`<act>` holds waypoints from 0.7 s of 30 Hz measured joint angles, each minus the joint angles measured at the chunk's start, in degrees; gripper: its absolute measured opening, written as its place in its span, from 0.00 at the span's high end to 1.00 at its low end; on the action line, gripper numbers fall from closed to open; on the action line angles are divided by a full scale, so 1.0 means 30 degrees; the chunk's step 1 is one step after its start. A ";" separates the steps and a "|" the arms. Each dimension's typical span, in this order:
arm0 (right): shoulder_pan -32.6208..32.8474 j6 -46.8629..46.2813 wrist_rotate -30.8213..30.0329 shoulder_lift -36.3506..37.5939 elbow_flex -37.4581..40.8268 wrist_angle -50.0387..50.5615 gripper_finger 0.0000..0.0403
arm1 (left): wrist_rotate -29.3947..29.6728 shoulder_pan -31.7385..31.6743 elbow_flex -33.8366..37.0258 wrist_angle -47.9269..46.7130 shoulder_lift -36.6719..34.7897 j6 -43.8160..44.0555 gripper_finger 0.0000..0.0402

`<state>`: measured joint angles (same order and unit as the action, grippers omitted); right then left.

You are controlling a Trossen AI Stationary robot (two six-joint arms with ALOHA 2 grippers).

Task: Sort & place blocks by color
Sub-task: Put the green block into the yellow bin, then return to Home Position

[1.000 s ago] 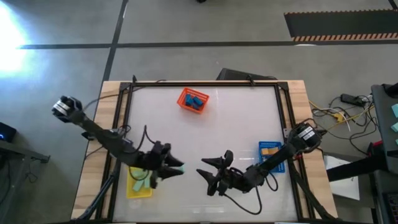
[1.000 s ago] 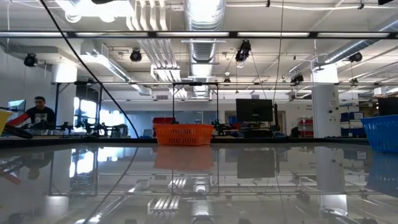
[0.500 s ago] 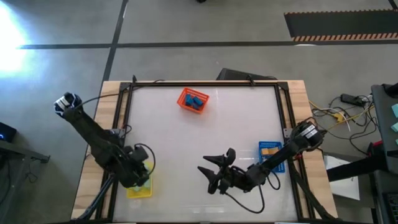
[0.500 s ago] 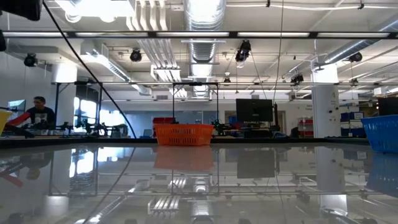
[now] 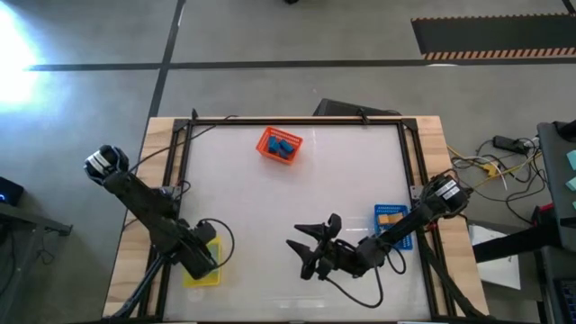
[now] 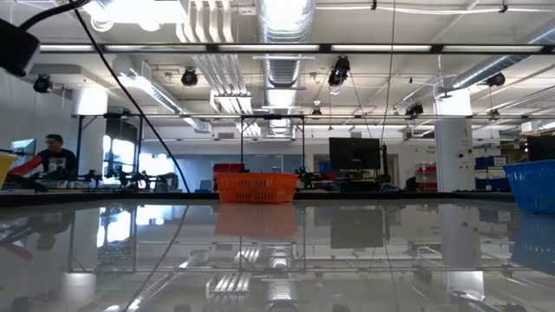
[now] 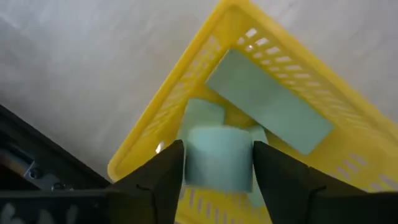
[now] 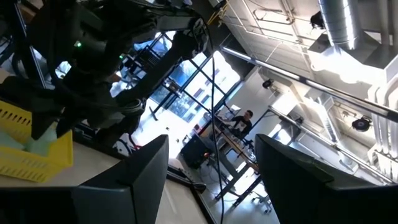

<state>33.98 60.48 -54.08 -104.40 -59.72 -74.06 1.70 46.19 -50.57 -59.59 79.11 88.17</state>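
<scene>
In the left wrist view my left gripper (image 7: 217, 149) is letting go of a mint green block (image 7: 217, 167) just above the yellow tray (image 7: 186, 81). That tray holds a mint green bar (image 7: 267, 102) and another mint piece (image 7: 202, 115). From above, the left gripper (image 5: 200, 261) sits over the yellow tray (image 5: 193, 277) near the table's left near corner. My right gripper (image 5: 297, 255) is open and holds nothing, high over the table's near middle. The orange tray (image 5: 279, 144) holds blue blocks. An orange block lies in the blue tray (image 5: 391, 219). My left gripper is letting go of the mint green block, a finger at each of two opposite sides (image 7: 189, 163). The fingers point down into the yellow tray from above. Whether the block rests on the pieces below, I cannot tell.
The white tabletop between the three trays is bare. A dark frame (image 5: 297, 121) runs along the table's edges. Cables trail from both arms. In the low view the orange tray (image 6: 256, 186) stands far off and the blue tray (image 6: 531, 182) at the right.
My left gripper has carried the mint green block from the table's near middle toward the left edge. It has tipped down over the yellow tray and has begun to let go of the block.
</scene>
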 joint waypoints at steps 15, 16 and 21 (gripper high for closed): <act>-0.1202 -0.6599 0.3018 0.4617 0.6287 0.1368 0.43 | 0.7447 -0.0863 -0.0361 1.0730 -0.1070 -1.5610 0.46; -0.1703 -0.7606 0.3880 0.5327 0.7053 0.1763 0.43 | 0.7101 -0.1262 -0.0079 1.3488 -0.1078 -1.9484 0.47; -0.4522 -0.9800 0.6228 0.9423 1.0642 0.2295 0.43 | 0.3633 -0.4508 0.0831 1.9438 -0.1512 -3.1491 0.57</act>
<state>20.41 31.08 -35.40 -76.13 -27.80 -67.18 12.60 32.67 -48.07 -1.27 74.58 -6.30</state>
